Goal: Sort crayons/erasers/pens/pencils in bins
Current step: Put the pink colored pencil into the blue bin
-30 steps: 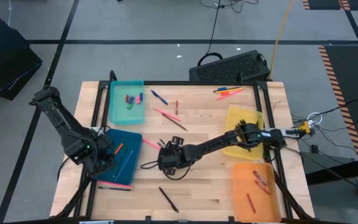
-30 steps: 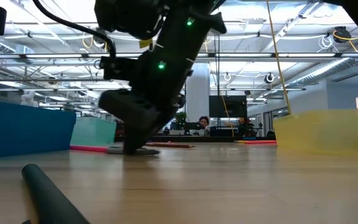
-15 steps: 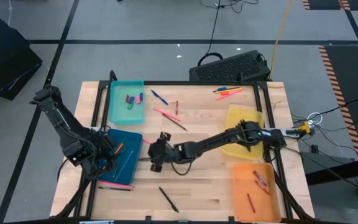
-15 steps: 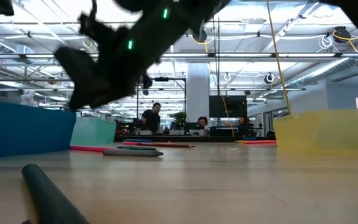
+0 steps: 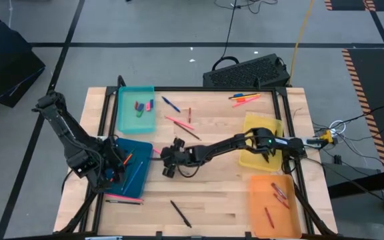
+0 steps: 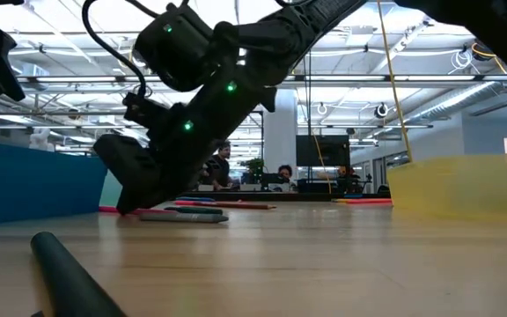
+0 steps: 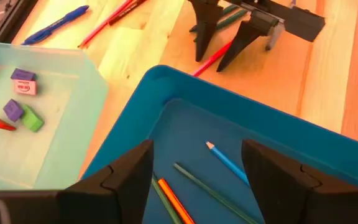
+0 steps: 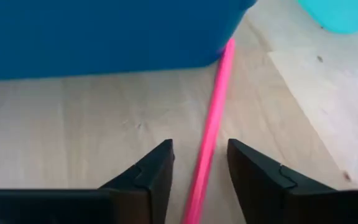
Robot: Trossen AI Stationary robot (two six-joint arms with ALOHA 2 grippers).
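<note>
My right gripper point(image 5: 166, 160) is low over the table by the dark blue bin's point(image 5: 131, 167) right edge. It is open, one finger on each side of a long pink stick point(image 8: 213, 118) that lies flat on the wood; I see no touch. My left gripper point(image 7: 197, 180) hangs open above the dark blue bin, which holds blue point(image 7: 225, 162), green and orange point(image 7: 176, 202) pencils. The teal bin point(image 5: 137, 110) holds several erasers point(image 7: 23, 81). The orange bin point(image 5: 272, 200) holds crayons. The yellow bin point(image 5: 262, 143) lies under my right arm.
A grey stick point(image 6: 183, 217) lies just right of my right gripper. Pink and dark sticks point(image 5: 182, 125) and a blue pen point(image 5: 171, 104) lie mid-table, and several pens point(image 5: 245, 100) at the far right. A black pen point(image 5: 181, 213) and a pink stick point(image 5: 124, 199) lie near the front.
My right gripper has risen from the grey stick at mid-table, leaving it lying there. It has gone toward the table's left edge and come down again at the pink stick beside the dark blue bin.
</note>
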